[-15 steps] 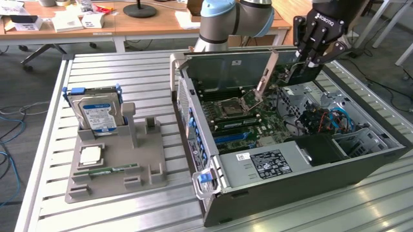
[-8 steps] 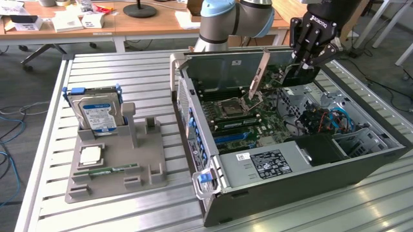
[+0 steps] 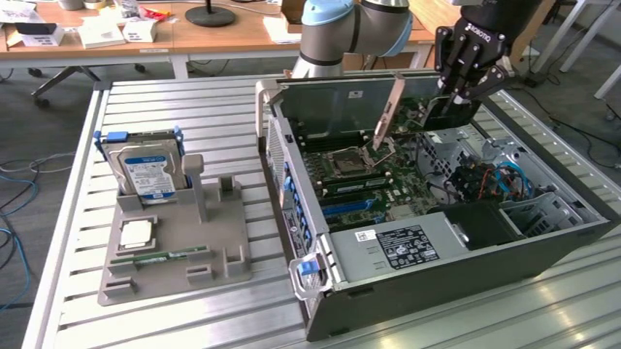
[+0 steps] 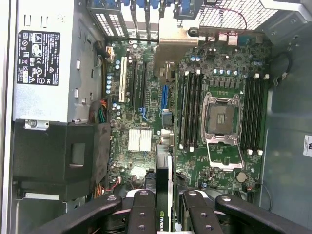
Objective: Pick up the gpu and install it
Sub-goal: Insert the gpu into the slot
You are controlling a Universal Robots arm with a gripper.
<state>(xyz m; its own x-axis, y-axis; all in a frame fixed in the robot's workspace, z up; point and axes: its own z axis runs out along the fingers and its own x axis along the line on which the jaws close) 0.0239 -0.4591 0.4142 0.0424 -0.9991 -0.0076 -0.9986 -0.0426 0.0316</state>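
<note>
An office-like lab is indicated by wooden desks (image 3: pixel 243 40) at the far side, a slatted aluminium workbench (image 3: pixel 194 109) and loose floor cables (image 3: pixel 19 169)

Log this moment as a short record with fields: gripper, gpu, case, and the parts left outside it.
gripper: gripper shut on the gpu, over the open case
gpu: gpu held in the air above the motherboard, pale bracket end toward the exterior view's left, not seated in a slot
case: case lying open, board exposed
hard drive: hard drive upright in the grey stand, outside the case
RAM stick: RAM stick lying flat on the stand's base
</note>
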